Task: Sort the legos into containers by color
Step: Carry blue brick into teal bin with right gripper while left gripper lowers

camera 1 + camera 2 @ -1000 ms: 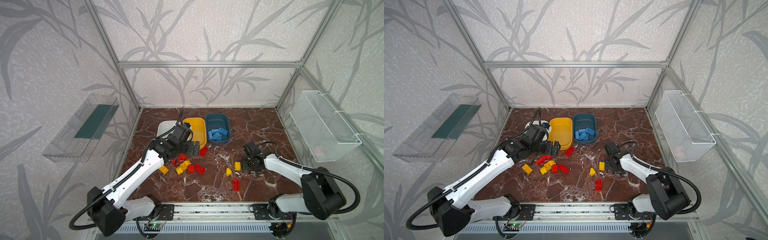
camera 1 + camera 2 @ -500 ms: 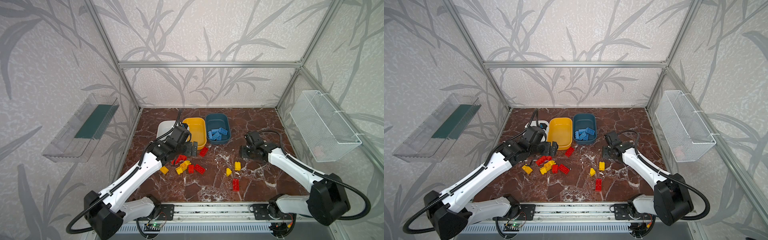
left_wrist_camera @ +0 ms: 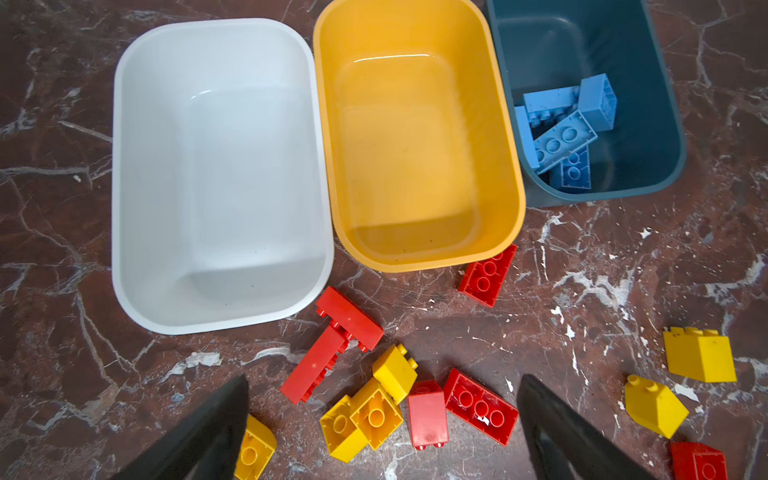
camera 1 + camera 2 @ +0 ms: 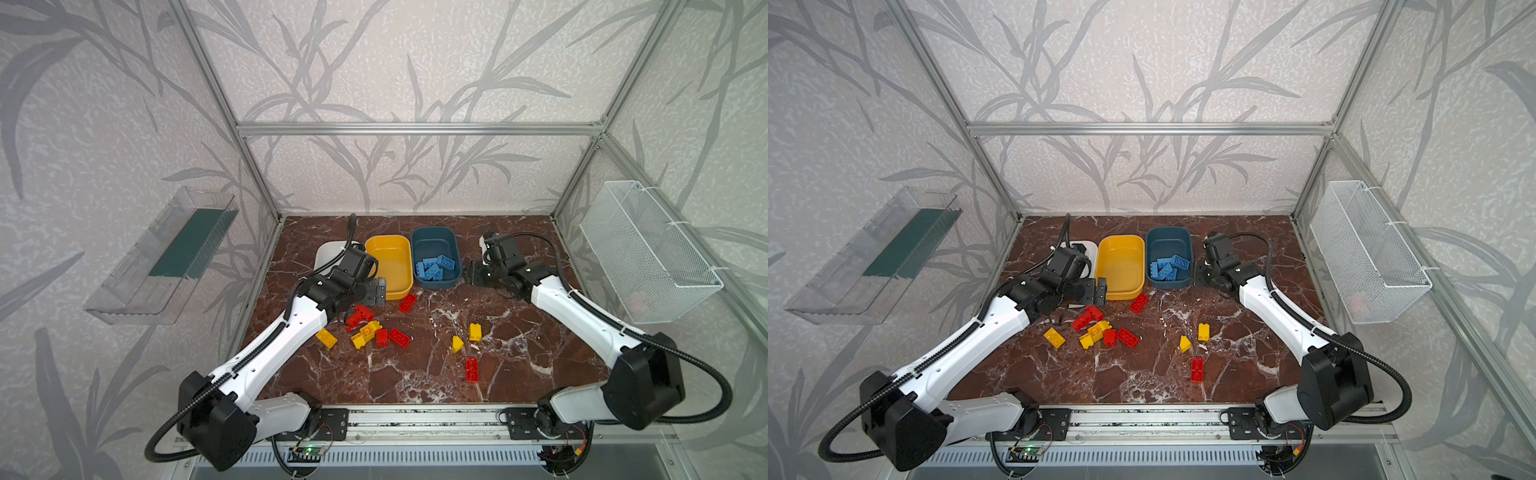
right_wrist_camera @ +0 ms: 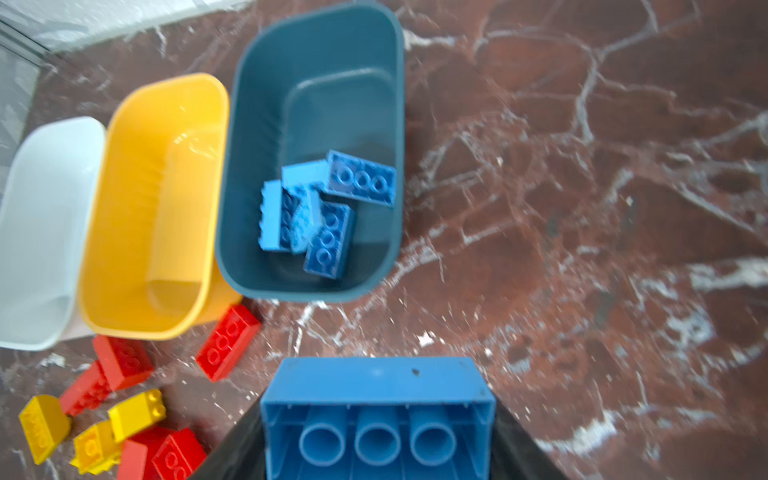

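Our right gripper (image 4: 473, 275) clamps a blue brick (image 5: 374, 386) just beside the teal tub (image 5: 332, 54). Our left gripper (image 3: 380, 399) hangs wide open over red and yellow bricks (image 3: 480, 405) near the white tub (image 3: 216, 166).

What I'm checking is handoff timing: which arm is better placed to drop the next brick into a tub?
Right. The right gripper holds a blue brick beside the teal tub where blue bricks lie; the left gripper hangs open and empty above loose red and yellow bricks.

Before three side-by-side containers (image 4: 390, 262), legos (image 4: 399, 337) lie scattered.
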### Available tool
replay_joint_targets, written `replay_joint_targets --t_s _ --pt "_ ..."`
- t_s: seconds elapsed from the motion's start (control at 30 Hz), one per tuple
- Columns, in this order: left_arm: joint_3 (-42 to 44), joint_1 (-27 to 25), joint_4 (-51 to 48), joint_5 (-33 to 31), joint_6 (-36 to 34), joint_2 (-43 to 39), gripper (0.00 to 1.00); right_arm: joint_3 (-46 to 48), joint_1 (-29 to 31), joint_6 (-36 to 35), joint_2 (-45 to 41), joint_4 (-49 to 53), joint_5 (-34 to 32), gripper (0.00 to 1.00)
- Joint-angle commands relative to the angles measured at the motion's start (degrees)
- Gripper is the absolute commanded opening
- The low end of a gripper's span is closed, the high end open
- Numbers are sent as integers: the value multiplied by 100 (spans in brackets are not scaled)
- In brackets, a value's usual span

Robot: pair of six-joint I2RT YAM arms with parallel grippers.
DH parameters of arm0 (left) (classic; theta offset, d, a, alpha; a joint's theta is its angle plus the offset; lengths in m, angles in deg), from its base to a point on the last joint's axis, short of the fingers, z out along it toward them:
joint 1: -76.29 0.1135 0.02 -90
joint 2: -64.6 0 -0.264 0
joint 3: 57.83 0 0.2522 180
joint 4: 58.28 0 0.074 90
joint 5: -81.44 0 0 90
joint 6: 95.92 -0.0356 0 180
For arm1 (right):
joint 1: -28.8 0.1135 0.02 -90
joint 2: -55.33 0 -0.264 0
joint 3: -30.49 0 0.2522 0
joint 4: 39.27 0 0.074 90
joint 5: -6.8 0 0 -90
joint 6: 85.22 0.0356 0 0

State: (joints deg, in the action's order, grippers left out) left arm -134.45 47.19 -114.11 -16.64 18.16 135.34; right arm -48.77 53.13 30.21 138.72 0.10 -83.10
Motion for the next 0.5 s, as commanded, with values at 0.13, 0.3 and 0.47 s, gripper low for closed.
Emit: replay_joint_targets --t_s 0.13,0.3,0.47 --pt "-175 469 -173 -126 227 92 99 -1126 114 -14 1118 -217 443 44" --pt "-177 605 -240 -224 290 124 99 -1931 150 61 2003 -43 451 44" --pt "-175 690 -224 -180 343 157 99 -2597 158 54 2742 43 507 44"
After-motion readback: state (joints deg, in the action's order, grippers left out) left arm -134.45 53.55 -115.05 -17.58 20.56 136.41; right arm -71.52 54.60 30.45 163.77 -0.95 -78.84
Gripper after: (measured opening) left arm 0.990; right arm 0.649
